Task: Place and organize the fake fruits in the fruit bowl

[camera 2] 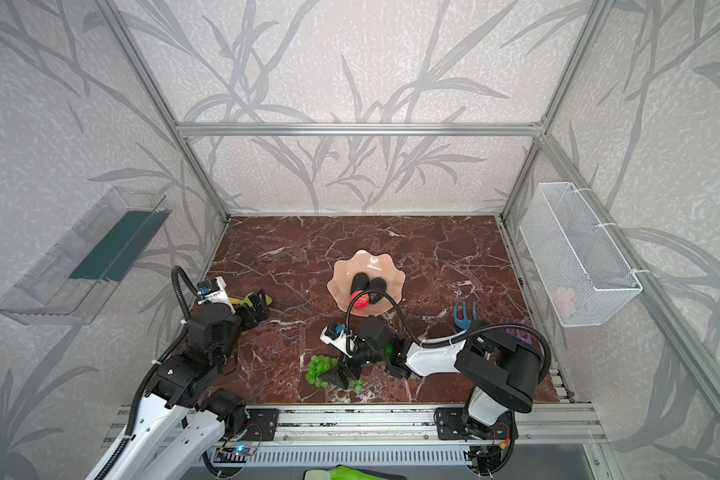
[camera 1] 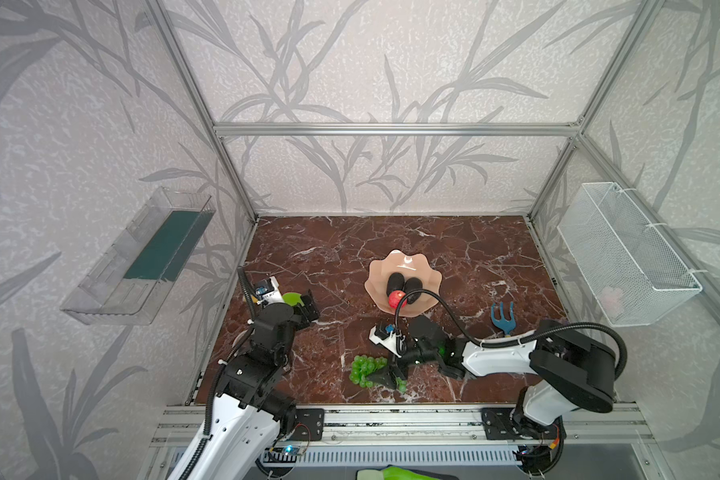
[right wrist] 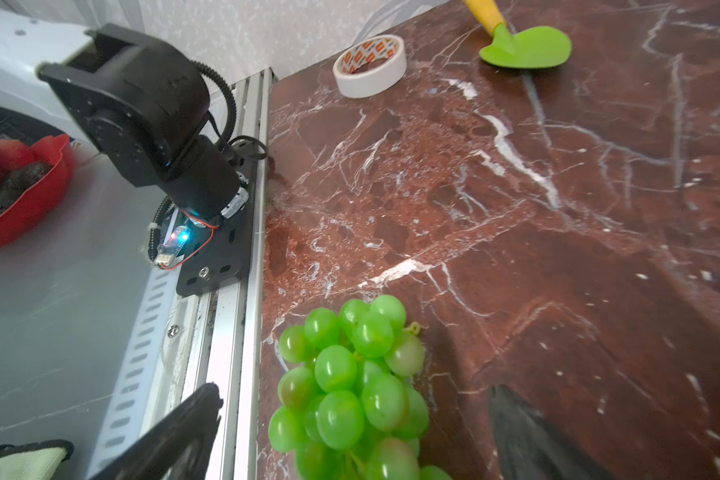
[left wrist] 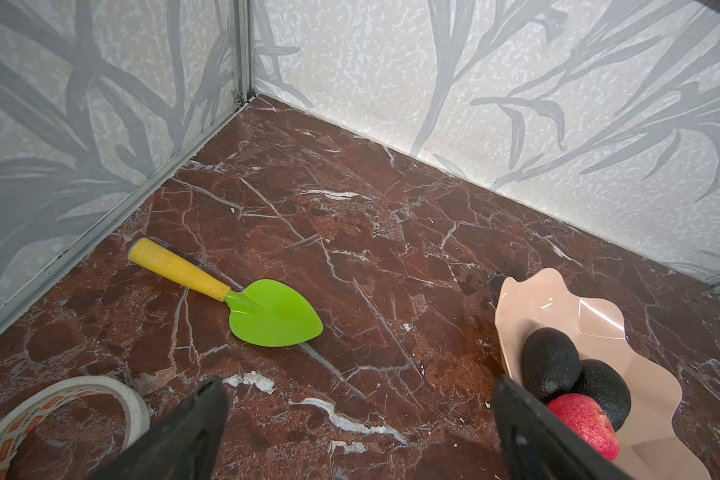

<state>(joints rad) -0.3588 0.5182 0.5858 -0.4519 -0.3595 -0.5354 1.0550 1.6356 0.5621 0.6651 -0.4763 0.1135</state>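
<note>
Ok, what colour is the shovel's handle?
Yellow. The handle shows best in the left wrist view, joined to a bright green blade.

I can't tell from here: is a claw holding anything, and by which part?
Nothing. The right gripper is open around the grapes; the left gripper is open, empty.

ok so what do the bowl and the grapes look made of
Fruit bowl: probably hard plastic, glossy peach, judging by sharp highlights on its faceted wall. Grapes: likely soft plastic or rubber, shiny, slightly translucent green, each with a glint.

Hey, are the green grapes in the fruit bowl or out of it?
Out. The grapes lie on the marble table near its front edge, apart from the fruit bowl.
</note>
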